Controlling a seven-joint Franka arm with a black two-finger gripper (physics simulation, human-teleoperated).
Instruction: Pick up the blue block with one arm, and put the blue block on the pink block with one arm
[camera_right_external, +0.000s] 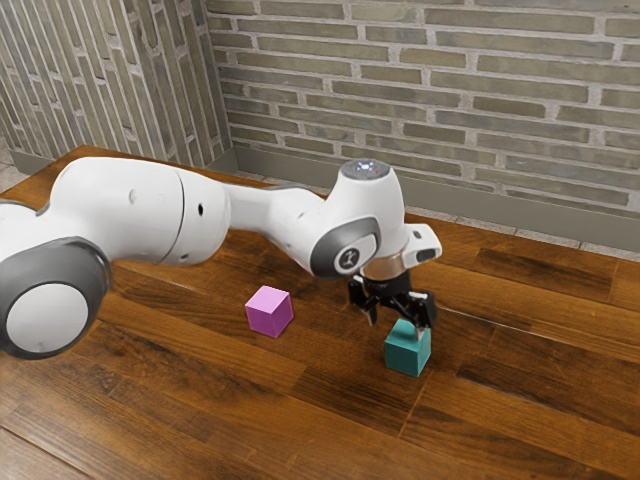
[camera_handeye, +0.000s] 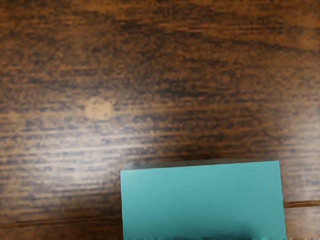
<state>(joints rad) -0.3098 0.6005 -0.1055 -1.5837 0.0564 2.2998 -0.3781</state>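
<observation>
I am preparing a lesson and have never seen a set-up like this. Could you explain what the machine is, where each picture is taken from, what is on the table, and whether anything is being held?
The white machine is a robot arm that ends in a black two-finger gripper, its "hand". The exterior view comes from a camera at the arm's side. The wrist view comes from a camera on the hand itself, looking down. Two cubes stand apart on the wooden table: a pink block and a blue block, which looks blue-green. The gripper hangs just over the blue block with its fingers spread open. The block stands on the table, so nothing is held.
</observation>
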